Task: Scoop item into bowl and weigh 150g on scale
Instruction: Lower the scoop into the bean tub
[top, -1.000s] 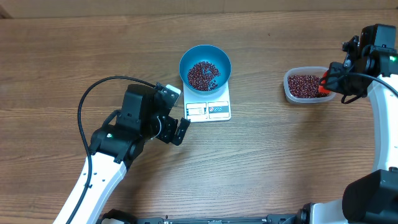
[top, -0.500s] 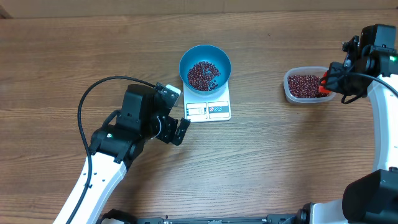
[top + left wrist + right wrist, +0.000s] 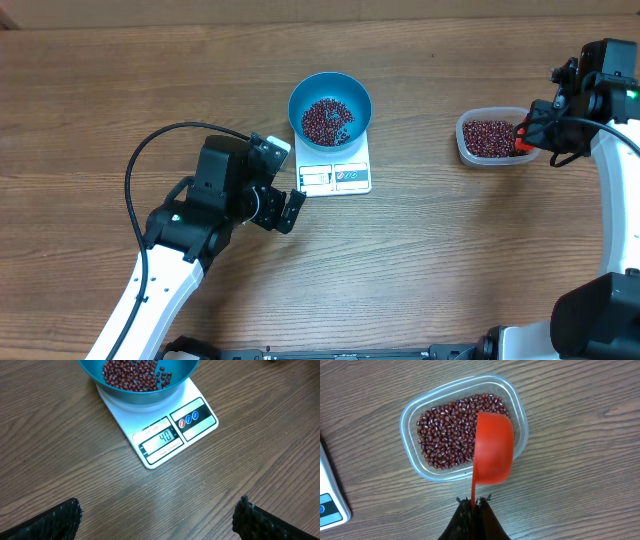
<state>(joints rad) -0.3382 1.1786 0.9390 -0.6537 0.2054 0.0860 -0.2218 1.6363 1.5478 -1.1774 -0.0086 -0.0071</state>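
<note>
Care matters now: the right gripper (image 3: 472,505), pinched tight on the thin handle of the red plastic scoop (image 3: 492,450), should dig the cup low into the beans (image 3: 445,435) in the clear round-cornered tub (image 3: 406,425) at far right, then lift level. The left gripper (image 3: 157,527) hangs spread wide near the flat white scale (image 3: 335,178), where the smooth blue bowl (image 3: 330,78) sits partly filled.
</note>
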